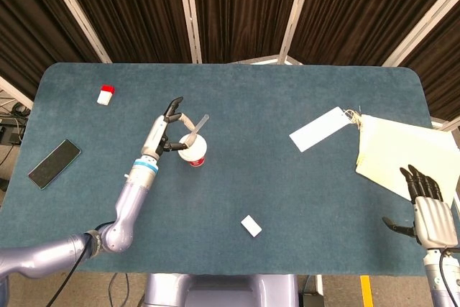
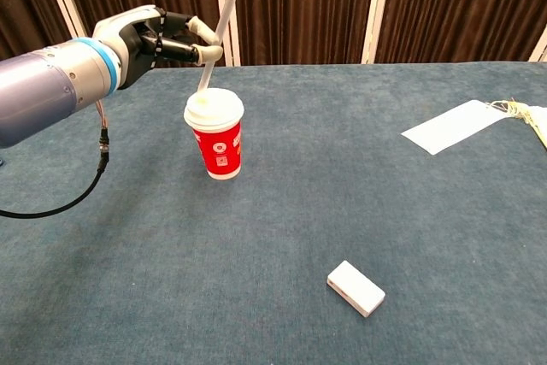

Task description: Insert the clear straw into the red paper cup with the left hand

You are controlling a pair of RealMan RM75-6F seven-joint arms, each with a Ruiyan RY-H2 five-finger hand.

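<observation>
The red paper cup (image 1: 195, 153) (image 2: 217, 145) with a white lid stands upright on the blue table, left of centre. A clear straw (image 2: 221, 23) (image 1: 198, 125) leans up and to the right from the lid, its lower end at the lid's opening. My left hand (image 1: 169, 126) (image 2: 162, 38) pinches the straw between thumb and fingers just above the lid. My right hand (image 1: 428, 208) hangs at the table's front right corner, fingers apart and holding nothing; it shows only in the head view.
A small white block (image 1: 251, 226) (image 2: 355, 288) lies in front of the cup. A phone (image 1: 54, 164) and a red-capped white item (image 1: 106, 94) lie at the left. A white card (image 1: 320, 128) (image 2: 453, 126) and a cream bag (image 1: 402, 154) lie at the right.
</observation>
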